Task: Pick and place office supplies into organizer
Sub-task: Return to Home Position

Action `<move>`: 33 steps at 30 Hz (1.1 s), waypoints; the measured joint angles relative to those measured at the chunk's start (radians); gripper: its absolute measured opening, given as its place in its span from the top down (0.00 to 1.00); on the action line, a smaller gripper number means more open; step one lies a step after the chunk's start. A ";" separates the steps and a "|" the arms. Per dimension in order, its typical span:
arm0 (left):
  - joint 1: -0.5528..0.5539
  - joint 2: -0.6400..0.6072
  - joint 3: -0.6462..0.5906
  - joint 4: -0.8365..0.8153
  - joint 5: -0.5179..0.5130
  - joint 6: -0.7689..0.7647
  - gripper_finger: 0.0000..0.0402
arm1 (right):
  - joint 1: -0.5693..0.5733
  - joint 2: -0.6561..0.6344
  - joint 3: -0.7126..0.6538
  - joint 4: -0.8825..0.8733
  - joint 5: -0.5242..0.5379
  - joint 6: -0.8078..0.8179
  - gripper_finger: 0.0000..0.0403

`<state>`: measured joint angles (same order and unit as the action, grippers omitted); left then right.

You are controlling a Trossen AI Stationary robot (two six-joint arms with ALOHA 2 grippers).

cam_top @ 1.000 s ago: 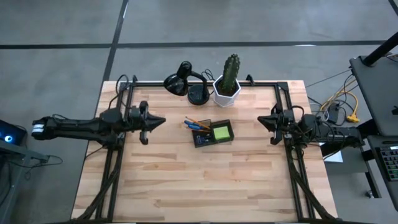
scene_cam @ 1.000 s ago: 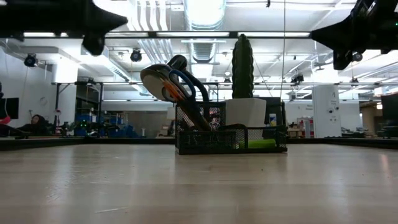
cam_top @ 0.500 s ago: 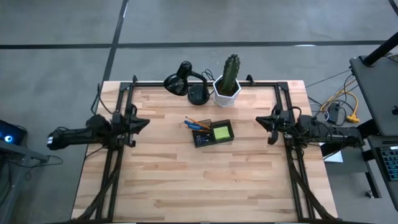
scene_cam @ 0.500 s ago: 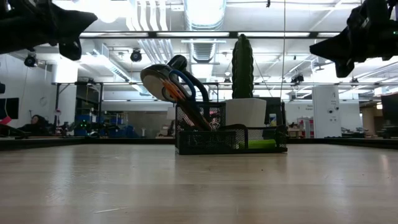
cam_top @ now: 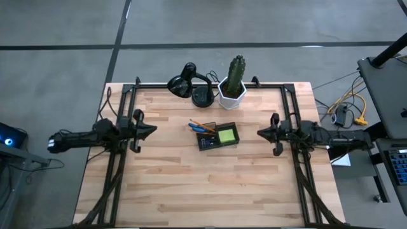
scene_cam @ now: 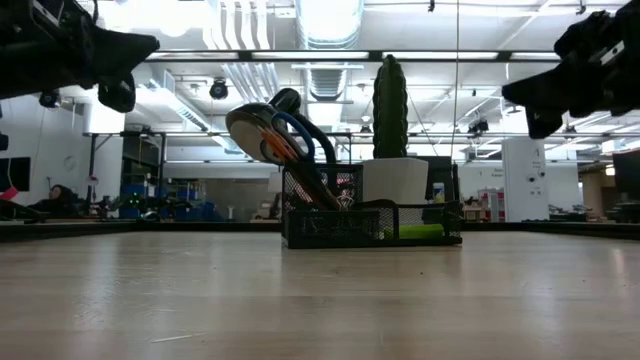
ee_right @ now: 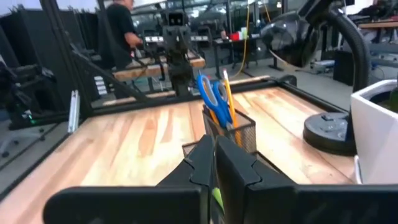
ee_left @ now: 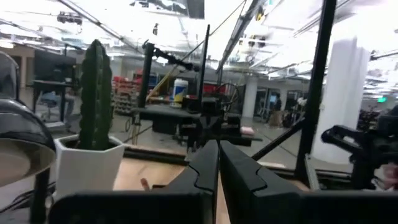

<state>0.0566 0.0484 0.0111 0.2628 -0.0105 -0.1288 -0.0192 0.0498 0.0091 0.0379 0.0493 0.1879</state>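
Observation:
The organizer (cam_top: 217, 137), a dark mesh tray, stands at the middle of the table. Blue-handled scissors (ee_right: 210, 98) and orange pencils (ee_right: 227, 94) stick up out of its left end, and a lime-green sticky pad (cam_top: 226, 135) lies in its right compartment. My left gripper (cam_top: 154, 129) hangs shut above the table's left side, pointing level toward the organizer. My right gripper (cam_top: 259, 133) hangs shut above the right side, also pointing at the organizer. Both are well clear of the organizer, with nothing between their fingers.
A black desk lamp (cam_top: 187, 83) and a cactus in a white pot (cam_top: 233, 88) stand at the far edge behind the organizer. Black frame rails (cam_top: 119, 172) (cam_top: 300, 175) run along the left and right sides. Bare wood (cam_top: 210, 191) fills the near half.
My left gripper has drawn back toward the table's left edge and sunk, staying shut. My right gripper has sunk a little and levelled out, staying shut. The organizer and what is in it have not moved.

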 joint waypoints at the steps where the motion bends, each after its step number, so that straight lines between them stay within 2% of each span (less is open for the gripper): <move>1: 0.000 -0.010 -0.002 -0.002 0.003 -0.009 1.00 | 0.000 0.002 0.000 0.001 0.002 -0.010 0.98; 7: 0.000 -0.016 -0.002 -0.104 0.006 -0.020 1.00 | 0.000 0.005 0.000 -0.024 0.001 -0.008 0.98; 33: 0.000 -0.010 -0.005 -0.141 0.011 -0.075 1.00 | 0.000 0.050 0.000 0.013 0.010 -0.014 0.98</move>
<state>0.0563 0.0387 0.0063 0.1215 0.0002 -0.2039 -0.0196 0.0994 0.0090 0.0513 0.0589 0.1741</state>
